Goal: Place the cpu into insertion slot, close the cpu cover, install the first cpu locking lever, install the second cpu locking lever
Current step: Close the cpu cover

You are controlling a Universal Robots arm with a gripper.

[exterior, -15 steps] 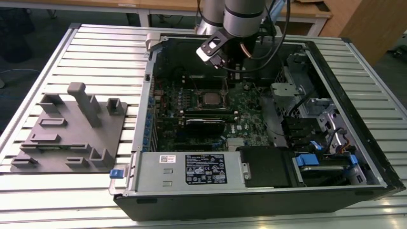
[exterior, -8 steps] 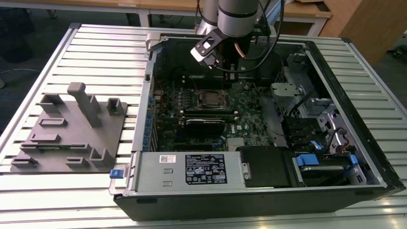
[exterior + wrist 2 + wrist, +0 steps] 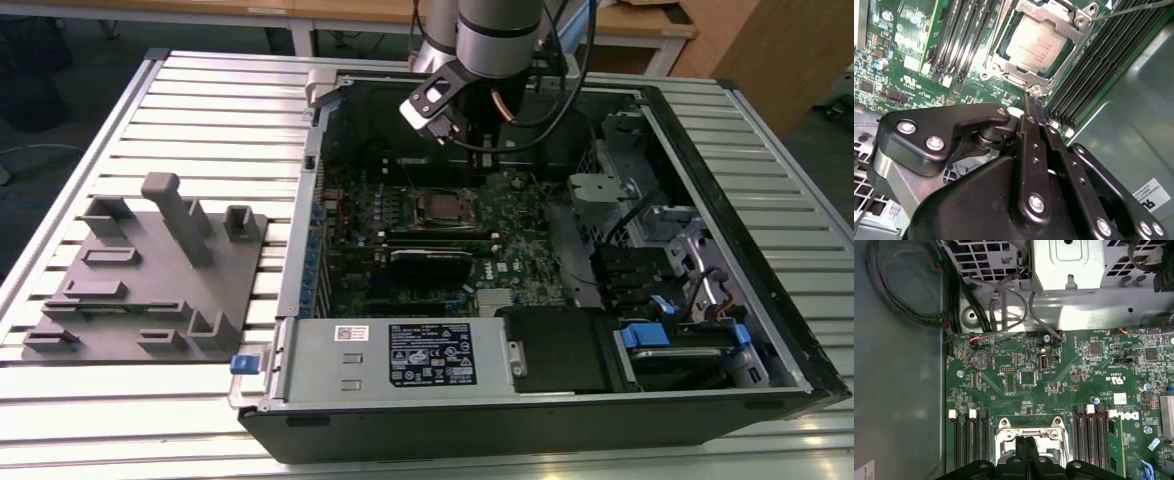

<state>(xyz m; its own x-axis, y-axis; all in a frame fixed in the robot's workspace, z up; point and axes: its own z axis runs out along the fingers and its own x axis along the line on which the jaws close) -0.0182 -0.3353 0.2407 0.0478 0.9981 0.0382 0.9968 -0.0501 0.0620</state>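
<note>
The cpu [image 3: 1036,45] sits in the insertion slot [image 3: 441,207] near the middle of the green motherboard [image 3: 1054,385], between two banks of long black memory slots [image 3: 959,35]. The cpu cover [image 3: 1063,19] lies flat over it, its silver frame around the chip's grey top. So the first two steps look done, and the work appears to be at the first locking lever. A thin lever wire [image 3: 1134,8] runs off from one corner of the socket across the memory slots, and I judge it not yet latched.

The gripper [image 3: 1030,100] hangs just above the socket's edge with its black fingers pressed together, holding nothing; whether the tips touch the frame I cannot tell. Latching calls for those closed tips to bear on the slim wire and carry it down under its catch without sliding onto the chip or the slots beside it.

The board lies in an open computer case [image 3: 534,430], with the white-labelled power supply [image 3: 427,355] at its near side. The case rests on a slatted metal table [image 3: 214,110], and a grey moulded fixture [image 3: 134,300] sits at the exterior view's left. Wooden desks [image 3: 641,35] stand far behind.
</note>
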